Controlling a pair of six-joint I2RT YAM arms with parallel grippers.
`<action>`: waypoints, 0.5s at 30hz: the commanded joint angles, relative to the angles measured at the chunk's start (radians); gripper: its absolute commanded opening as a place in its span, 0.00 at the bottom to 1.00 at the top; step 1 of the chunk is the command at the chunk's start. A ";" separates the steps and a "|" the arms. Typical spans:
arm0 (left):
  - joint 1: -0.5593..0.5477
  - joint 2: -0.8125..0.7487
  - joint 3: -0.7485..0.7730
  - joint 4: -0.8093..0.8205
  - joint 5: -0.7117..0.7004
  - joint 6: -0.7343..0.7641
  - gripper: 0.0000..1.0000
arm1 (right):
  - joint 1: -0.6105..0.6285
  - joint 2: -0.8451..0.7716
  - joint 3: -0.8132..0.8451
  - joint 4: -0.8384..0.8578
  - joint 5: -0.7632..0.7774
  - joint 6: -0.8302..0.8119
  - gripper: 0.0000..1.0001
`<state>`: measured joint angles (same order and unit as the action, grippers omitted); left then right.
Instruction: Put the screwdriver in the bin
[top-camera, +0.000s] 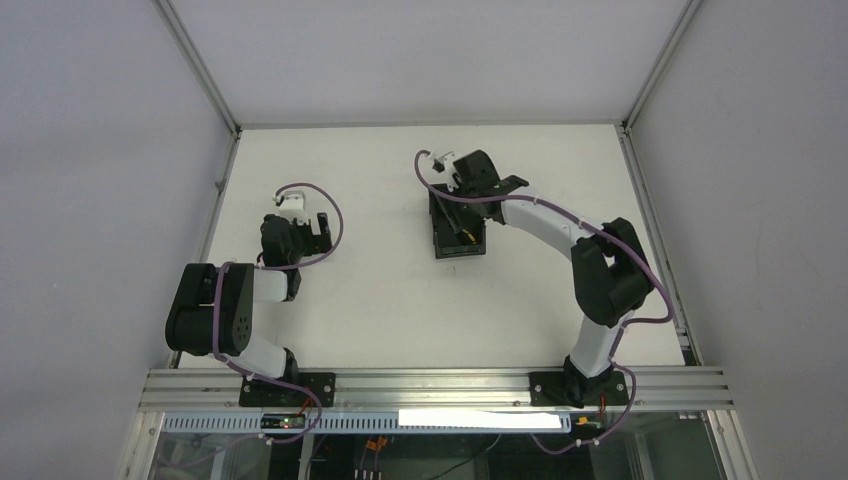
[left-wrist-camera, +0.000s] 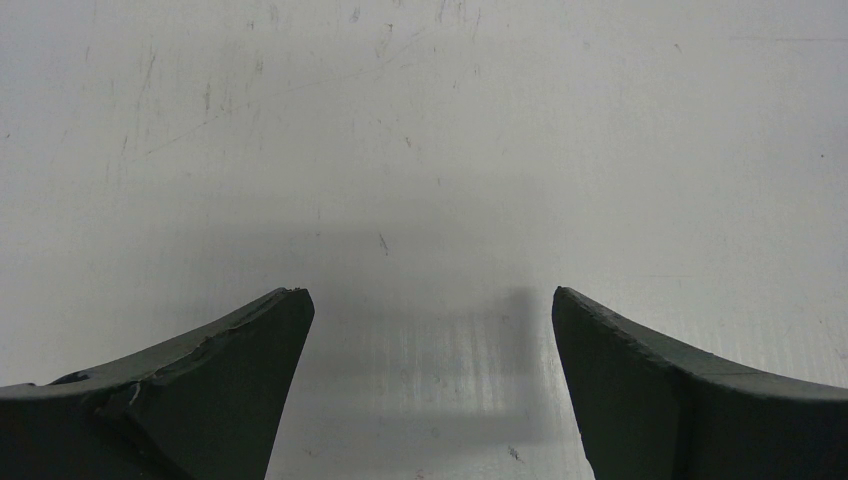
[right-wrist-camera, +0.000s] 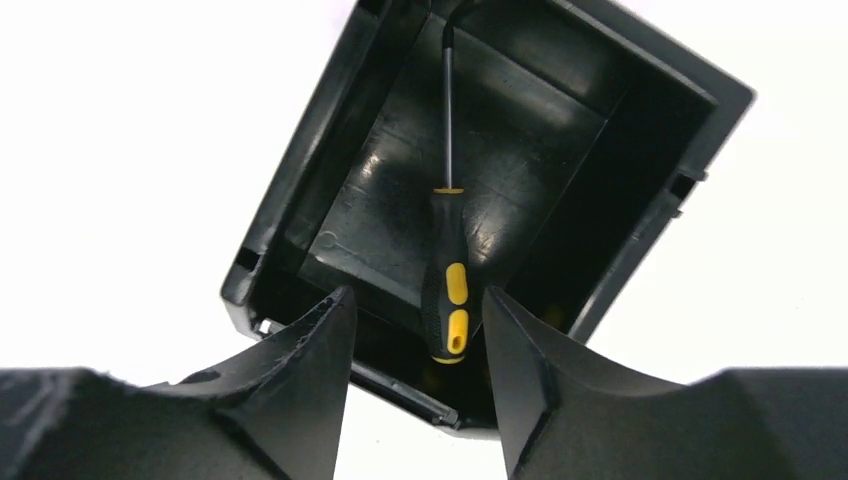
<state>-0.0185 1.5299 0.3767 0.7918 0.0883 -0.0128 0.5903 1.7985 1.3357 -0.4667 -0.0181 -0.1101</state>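
The black bin (right-wrist-camera: 300, 190) sits open-topped on the white table, mid-table in the top view (top-camera: 445, 245). The screwdriver (right-wrist-camera: 446, 290), black handle with yellow inserts and a thin metal shaft, lies inside the bin with its tip toward the far corner; a speck of it shows in the top view (top-camera: 467, 233). My right gripper (right-wrist-camera: 418, 295) hovers over the bin's near wall, open, its fingers on either side of the handle's end without gripping it; in the top view it is above the bin's far end (top-camera: 472, 200). My left gripper (left-wrist-camera: 432, 292) is open and empty over bare table, at the left (top-camera: 310, 222).
White table with fine scratches (left-wrist-camera: 400, 150). Grey enclosure walls and aluminium frame posts (top-camera: 205, 70) border the table. The arms' mounting rail (top-camera: 430, 385) runs along the near edge.
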 joint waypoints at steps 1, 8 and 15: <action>0.000 -0.021 -0.001 0.027 0.004 -0.001 0.99 | 0.007 -0.150 0.062 0.027 0.100 0.093 0.59; 0.000 -0.020 -0.001 0.028 0.004 -0.002 0.99 | -0.077 -0.306 0.009 -0.026 0.228 0.210 0.99; 0.000 -0.021 -0.001 0.028 0.004 -0.001 0.99 | -0.398 -0.392 -0.095 -0.103 0.162 0.335 0.99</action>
<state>-0.0185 1.5299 0.3767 0.7918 0.0883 -0.0128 0.3508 1.4513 1.3056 -0.5007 0.1520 0.1169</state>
